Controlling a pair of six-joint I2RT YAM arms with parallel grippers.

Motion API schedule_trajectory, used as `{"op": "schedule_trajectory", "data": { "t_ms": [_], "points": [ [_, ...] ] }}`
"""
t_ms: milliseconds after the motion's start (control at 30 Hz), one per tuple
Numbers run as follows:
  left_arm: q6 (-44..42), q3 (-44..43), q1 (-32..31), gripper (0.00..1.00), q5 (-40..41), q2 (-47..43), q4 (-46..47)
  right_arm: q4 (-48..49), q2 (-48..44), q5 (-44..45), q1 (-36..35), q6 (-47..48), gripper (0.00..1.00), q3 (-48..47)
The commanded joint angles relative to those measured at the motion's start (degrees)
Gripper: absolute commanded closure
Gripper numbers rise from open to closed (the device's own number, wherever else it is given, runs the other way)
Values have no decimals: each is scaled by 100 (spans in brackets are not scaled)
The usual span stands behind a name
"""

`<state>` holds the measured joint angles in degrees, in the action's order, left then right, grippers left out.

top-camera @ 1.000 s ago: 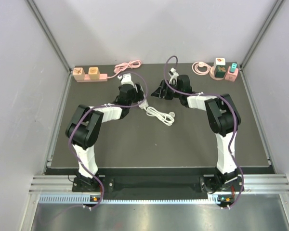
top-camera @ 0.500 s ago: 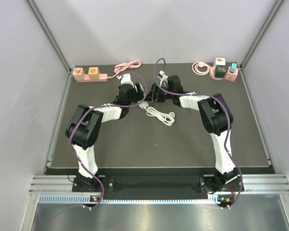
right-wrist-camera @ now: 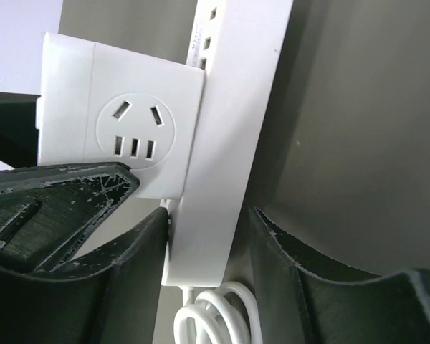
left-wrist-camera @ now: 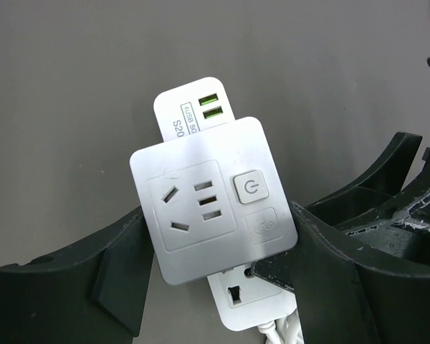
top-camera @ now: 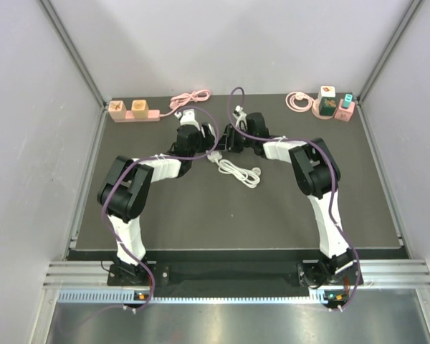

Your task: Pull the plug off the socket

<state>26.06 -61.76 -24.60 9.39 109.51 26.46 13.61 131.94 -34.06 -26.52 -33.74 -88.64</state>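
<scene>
Left gripper [left-wrist-camera: 215, 287] fingers clamp the white square adapter plug [left-wrist-camera: 211, 201] by its two sides. Right gripper [right-wrist-camera: 208, 236] fingers straddle the long white plastic power strip [right-wrist-camera: 229, 143] near its cord end, narrow, contact unclear. Both sit mid-table, toward the back of the dark table [top-camera: 201, 215]. The plug stands out square to the strip's long axis, so pull that way while the right braces.

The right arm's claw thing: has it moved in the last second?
Yes. In the top view the right gripper has swung leftward, away from the pink power cubes at the far right corner, and now meets the left gripper at the white power strip.
</scene>
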Motion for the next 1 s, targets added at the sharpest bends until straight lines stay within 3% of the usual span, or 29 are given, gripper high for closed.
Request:
{"op": "schedule_trajectory", "data": {
  "t_ms": [0,67,133,167,300,800,967],
  "points": [
    [83,-161,8,100,-139,-440,773,37,51,119,-90,-45,55,-303],
    [92,-153,8,100,-139,-457,773,-16,69,198,-90,-89,61,-303],
    [83,-109,8,100,-139,-483,834,-243,139,277,-90,-98,81,-408],
    [92,-74,8,100,-139,-527,887,-323,183,391,-90,-124,99,-443],
    [118,435,8,100,-139,-747,1581,-446,227,646,-90,-317,100,-444],
    [311,1033,8,100,-43,-993,2548,-710,332,1262,-99,-748,100,-373],
    [539,676,8,100,255,-1152,1980,-728,455,1165,-90,-819,100,-435]
  ]
}}
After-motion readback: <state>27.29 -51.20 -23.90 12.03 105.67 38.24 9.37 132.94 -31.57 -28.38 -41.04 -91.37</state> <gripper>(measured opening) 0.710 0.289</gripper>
